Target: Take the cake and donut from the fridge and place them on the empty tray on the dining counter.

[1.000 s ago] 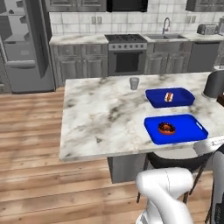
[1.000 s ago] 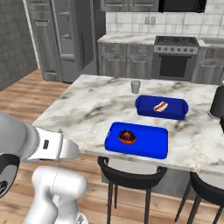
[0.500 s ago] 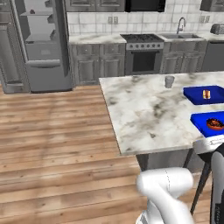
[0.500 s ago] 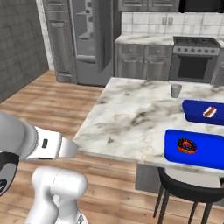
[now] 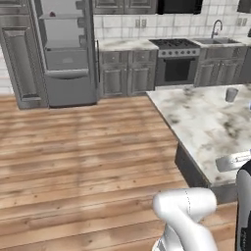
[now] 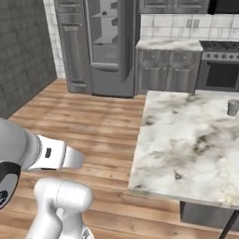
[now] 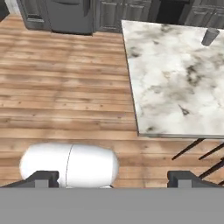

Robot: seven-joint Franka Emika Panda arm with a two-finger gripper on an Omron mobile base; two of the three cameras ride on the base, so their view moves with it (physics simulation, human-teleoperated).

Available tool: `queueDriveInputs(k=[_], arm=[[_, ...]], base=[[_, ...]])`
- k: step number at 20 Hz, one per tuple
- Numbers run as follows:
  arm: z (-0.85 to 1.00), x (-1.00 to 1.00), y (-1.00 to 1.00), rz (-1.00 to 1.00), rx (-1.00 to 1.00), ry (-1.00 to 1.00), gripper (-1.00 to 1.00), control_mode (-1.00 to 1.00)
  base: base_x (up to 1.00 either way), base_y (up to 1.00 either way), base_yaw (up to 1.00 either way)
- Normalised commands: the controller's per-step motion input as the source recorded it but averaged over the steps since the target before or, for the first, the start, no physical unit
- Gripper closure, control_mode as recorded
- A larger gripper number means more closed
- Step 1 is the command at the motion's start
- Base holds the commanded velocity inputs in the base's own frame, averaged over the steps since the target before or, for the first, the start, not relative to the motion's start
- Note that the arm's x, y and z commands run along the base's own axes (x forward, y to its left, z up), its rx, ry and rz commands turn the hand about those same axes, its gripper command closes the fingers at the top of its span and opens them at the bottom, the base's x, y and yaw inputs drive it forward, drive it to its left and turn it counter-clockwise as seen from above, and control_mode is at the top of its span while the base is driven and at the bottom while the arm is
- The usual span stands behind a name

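The grey fridge [image 5: 63, 54] [image 6: 109, 46] stands with its door swung open, pale shelves and drawer showing, at the far side of the wooden floor. A tiny dark-reddish spot on an upper shelf [image 5: 52, 14] looks like the cake, too small to be sure. The white marble dining counter [image 5: 206, 122] [image 6: 196, 140] [image 7: 175, 78] lies to the right. Its blue trays and the donut are out of view. My gripper [image 7: 113, 179] is open, its fingertips [image 7: 41, 178] wide apart with nothing held, hanging over the floor near the counter's corner.
A grey cup [image 5: 231, 94] [image 6: 232, 107] [image 7: 210, 36] stands on the counter's far part. Grey cabinets, a stove [image 5: 176, 63] and a sink faucet [image 5: 215, 29] line the back wall. Dark stool legs [image 7: 197, 153] stick out under the counter's near edge. A dark brick wall [image 6: 23, 56] runs along the left.
The whole picture has swung: the base has turned left. The blue trays with donut and hot dog slid out on the right, and the open fridge now sits nearer the middle.
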Motion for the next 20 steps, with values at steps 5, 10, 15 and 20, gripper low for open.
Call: queueDriveInputs(k=[5,10,15,20], arm=[[0.00,0.00,0.00,0.00,0.00,0.00,-1.00,1.00],[0.00,0.00,0.00,0.00,0.00,0.00,-1.00,1.00],[0.00,0.00,0.00,0.00,0.00,0.00,-1.00,1.00],[0.00,0.00,0.00,0.00,0.00,0.00,-1.00,1.00]], base=[[0.87,1.00,-0.03],[1.00,1.00,0.00],[1.00,1.00,0.00],[1.00,0.67,0.00]])
